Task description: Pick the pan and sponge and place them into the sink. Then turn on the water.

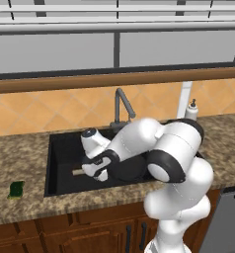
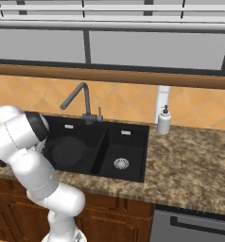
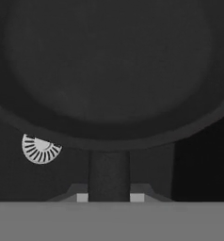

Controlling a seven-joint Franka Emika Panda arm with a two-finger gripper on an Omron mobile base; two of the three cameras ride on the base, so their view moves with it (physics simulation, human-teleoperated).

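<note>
Black pan [image 3: 109,70] hides most of the drain [image 3: 40,149], fingers [image 3: 109,197] pinching its handle [image 3: 109,174], sponge [image 1: 16,189] on bench [image 1: 20,148]

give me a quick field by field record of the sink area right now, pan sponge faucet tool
pan: round black frying pan with a light wooden handle, in the large basin of the black double-basin sink
sponge: small dark green block on the speckled granite counter, left of the sink
faucet: dark grey gooseneck, no stream visible
tool: two-finger tool down in the large basin, its fingers either side of the pan handle
soap: white dispenser bottle on the counter right of the sink
</note>
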